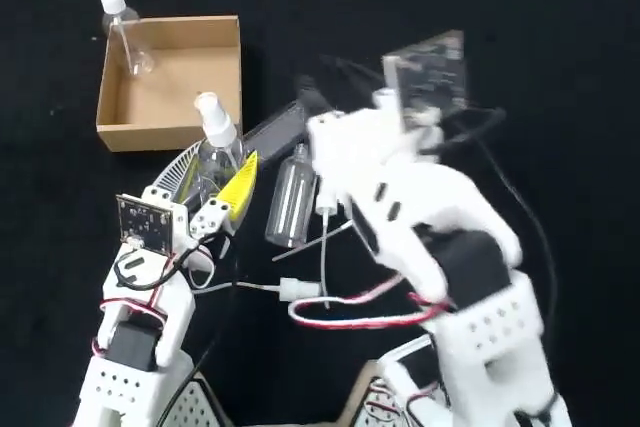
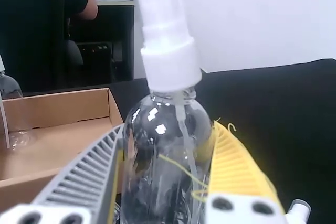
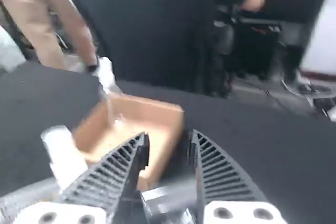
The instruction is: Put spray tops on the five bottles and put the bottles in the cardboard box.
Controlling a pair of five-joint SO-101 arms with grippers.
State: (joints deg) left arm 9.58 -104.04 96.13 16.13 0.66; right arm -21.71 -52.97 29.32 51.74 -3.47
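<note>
the left arm (image 1: 135,347), in the lower left of the high view, is white plastic with rows of little round holes. a small black camera board (image 1: 145,219) sits on it, and thin red, white and black wires (image 1: 150,282) loop below the board. the left gripper (image 2: 168,128) has one grey finger (image 2: 84,177) and one yellow finger (image 2: 233,166), both ridged. the right arm (image 1: 440,207), in the middle and lower right, is white with a black motor block (image 1: 470,262) and a red and white cable (image 1: 350,319). the right gripper (image 3: 168,140) has two dark ridged fingers (image 3: 121,171) on white bases with round holes.
</note>
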